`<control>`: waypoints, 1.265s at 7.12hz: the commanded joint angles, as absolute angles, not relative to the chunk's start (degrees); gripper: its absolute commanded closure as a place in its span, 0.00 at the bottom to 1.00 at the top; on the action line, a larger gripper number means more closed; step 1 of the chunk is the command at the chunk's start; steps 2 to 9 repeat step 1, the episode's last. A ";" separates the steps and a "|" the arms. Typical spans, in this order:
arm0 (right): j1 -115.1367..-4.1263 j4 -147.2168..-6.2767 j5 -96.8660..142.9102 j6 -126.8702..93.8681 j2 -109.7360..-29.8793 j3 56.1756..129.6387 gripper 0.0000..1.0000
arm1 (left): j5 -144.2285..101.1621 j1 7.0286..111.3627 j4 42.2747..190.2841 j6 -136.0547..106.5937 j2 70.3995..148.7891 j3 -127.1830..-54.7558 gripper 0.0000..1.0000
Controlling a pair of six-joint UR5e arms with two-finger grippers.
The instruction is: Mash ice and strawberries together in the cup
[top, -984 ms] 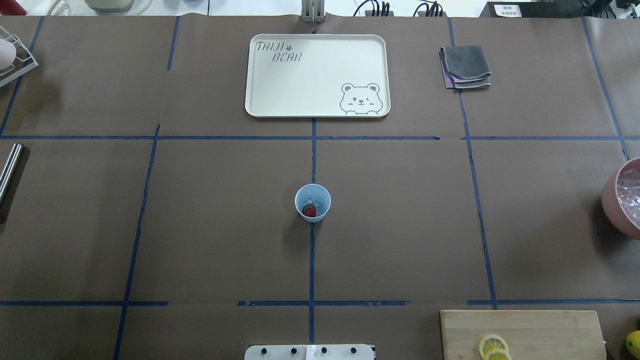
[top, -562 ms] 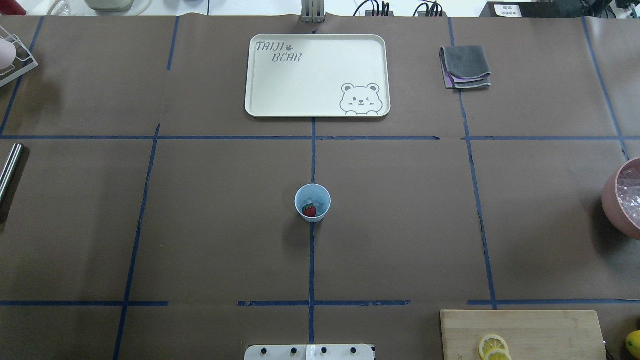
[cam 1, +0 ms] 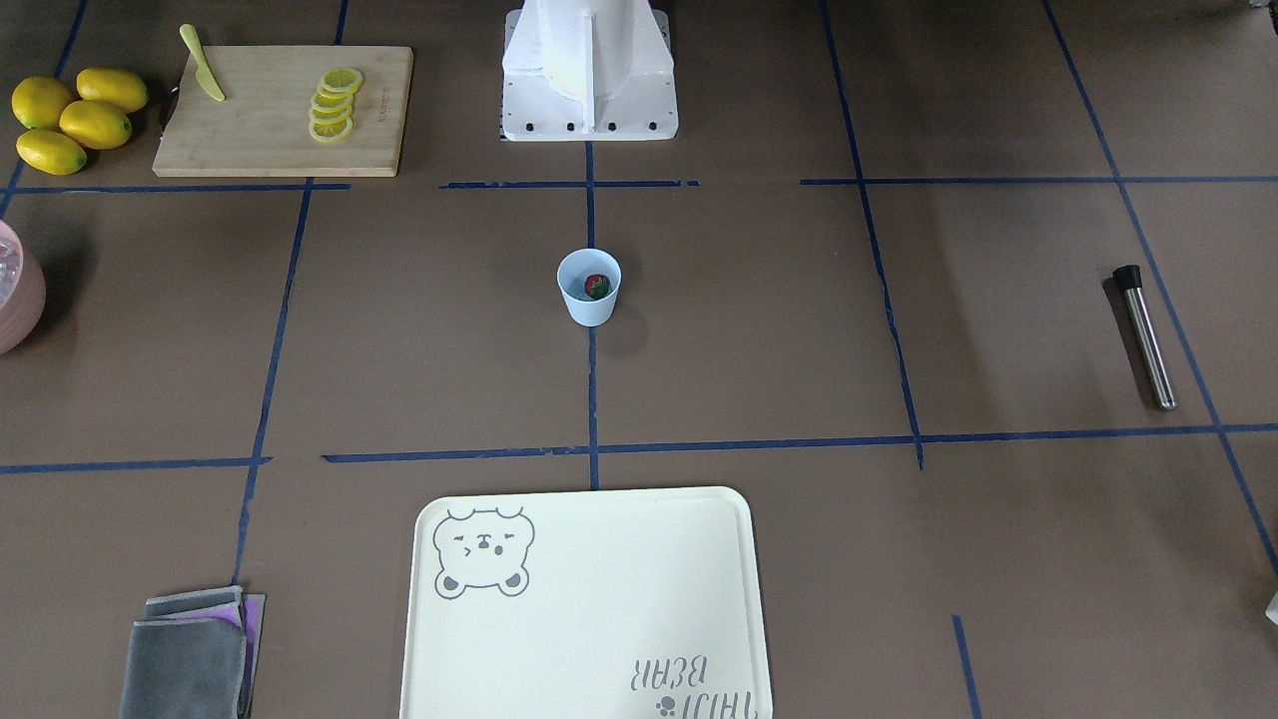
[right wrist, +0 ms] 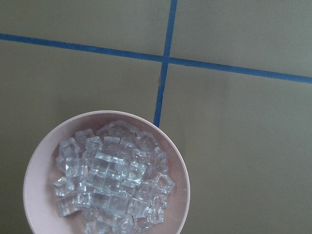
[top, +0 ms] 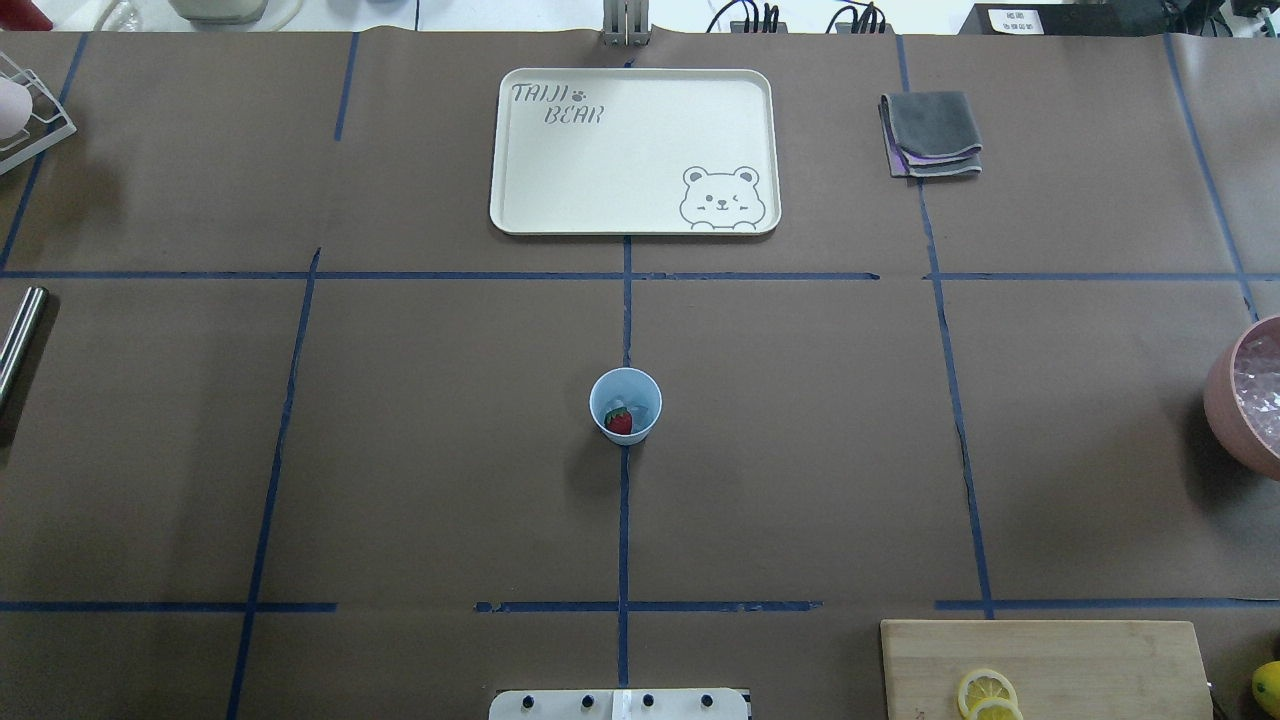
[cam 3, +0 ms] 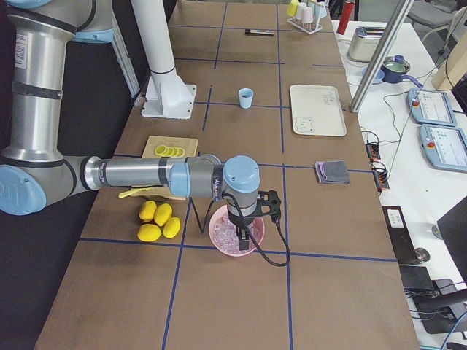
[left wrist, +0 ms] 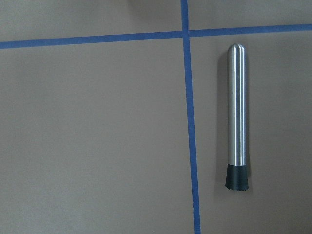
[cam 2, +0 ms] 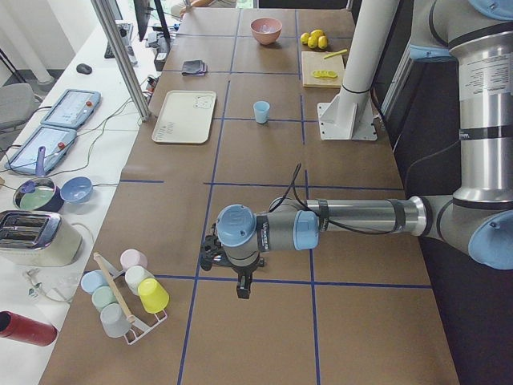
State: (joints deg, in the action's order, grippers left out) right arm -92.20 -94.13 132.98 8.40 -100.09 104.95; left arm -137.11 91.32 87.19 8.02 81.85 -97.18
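Two forearms [cam 2: 361, 215] level, left claw [cam 2: 243, 289] above muddler [left wrist: 237, 122], right claw [cam 3: 240, 237] above pink bowl [right wrist: 39, 161], neither grips anything.

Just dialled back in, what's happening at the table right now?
The cup stands mid-table with a strawberry inside, nothing touching it. The left gripper hangs above the steel muddler, which lies flat on the table. The right gripper hangs above the pink bowl of ice cubes. Whether either is open or shut cannot be told from these views.
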 commanded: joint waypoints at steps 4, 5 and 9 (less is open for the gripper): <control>-92.20 -94.13 133.07 8.35 -100.02 104.85 0.00 | -137.02 91.32 87.19 8.09 82.09 -97.21 0.00; -92.20 -94.13 133.07 8.35 -100.02 104.85 0.00 | -137.02 91.32 87.19 8.09 82.09 -97.21 0.00; -92.20 -94.13 133.07 8.35 -100.02 104.85 0.00 | -137.02 91.32 87.19 8.09 82.09 -97.21 0.00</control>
